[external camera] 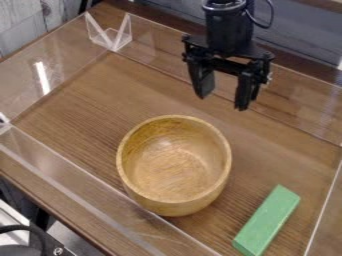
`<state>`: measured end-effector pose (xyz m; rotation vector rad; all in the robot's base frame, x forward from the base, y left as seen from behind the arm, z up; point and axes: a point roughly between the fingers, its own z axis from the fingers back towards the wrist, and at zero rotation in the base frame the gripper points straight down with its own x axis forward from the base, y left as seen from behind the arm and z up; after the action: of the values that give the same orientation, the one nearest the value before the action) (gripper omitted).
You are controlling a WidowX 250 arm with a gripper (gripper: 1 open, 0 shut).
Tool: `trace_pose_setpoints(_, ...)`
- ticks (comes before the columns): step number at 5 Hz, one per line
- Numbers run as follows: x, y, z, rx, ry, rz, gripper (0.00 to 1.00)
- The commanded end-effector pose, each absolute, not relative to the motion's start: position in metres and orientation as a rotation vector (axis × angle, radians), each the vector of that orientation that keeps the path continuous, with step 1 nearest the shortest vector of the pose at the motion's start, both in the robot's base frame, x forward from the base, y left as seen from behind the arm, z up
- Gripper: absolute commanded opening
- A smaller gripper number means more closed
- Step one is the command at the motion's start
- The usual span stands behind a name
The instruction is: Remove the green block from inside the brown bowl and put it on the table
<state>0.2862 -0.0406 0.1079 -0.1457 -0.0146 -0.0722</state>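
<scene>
green block (266,220) rests on the counter (76,115), right of the brown bowl (174,166); fingers (205,88) open and holding nothing beyond it.

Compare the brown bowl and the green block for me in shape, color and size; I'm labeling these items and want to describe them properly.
The brown bowl is round and hollow, while the green block is a solid-looking, elongated bar. The bowl is light brown; the block is plain green. The bowl is clearly the larger, the block much narrower. Both sit on the table.
</scene>
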Motion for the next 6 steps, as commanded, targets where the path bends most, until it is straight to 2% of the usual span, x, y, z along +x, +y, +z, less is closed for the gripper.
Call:
trace_pose_setpoints(1, 0.2911, -0.0432, 0.1199, -0.147, -0.072, -0.083, 1.00)
trace_pose_setpoints(6, 0.2911, -0.0425, 0.1132, -0.152, -0.086, -0.091, 1.00)
